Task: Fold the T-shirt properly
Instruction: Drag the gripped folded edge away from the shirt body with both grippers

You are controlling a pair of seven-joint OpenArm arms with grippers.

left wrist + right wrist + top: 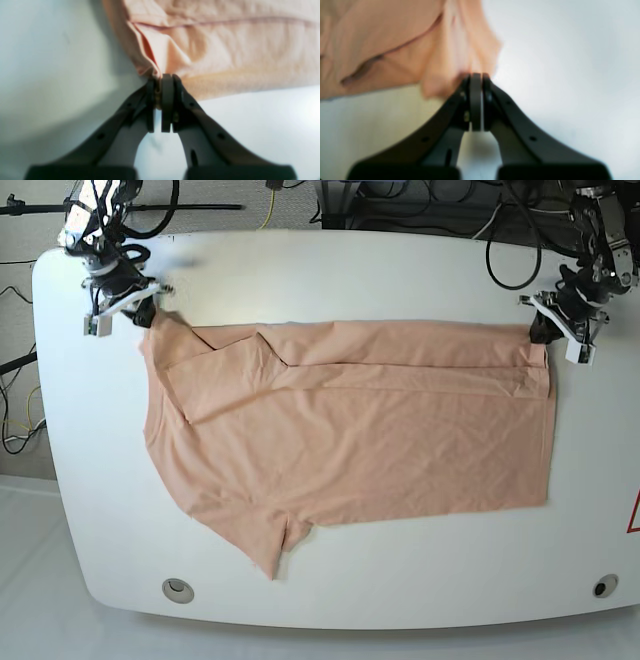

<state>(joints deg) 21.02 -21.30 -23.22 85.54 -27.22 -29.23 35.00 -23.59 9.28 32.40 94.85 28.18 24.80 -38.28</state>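
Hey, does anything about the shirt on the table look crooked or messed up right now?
Nothing damaged. The T-shirt lies mostly flat on the table, but the folded-over strip along its far edge is uneven and creased near the collar end. The left pincer and right pincer each pinch a far corner.

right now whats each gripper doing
Left gripper: closed, pinching a corner of the T-shirt.
Right gripper: closed, pinching the shirt's edge at the other far corner.
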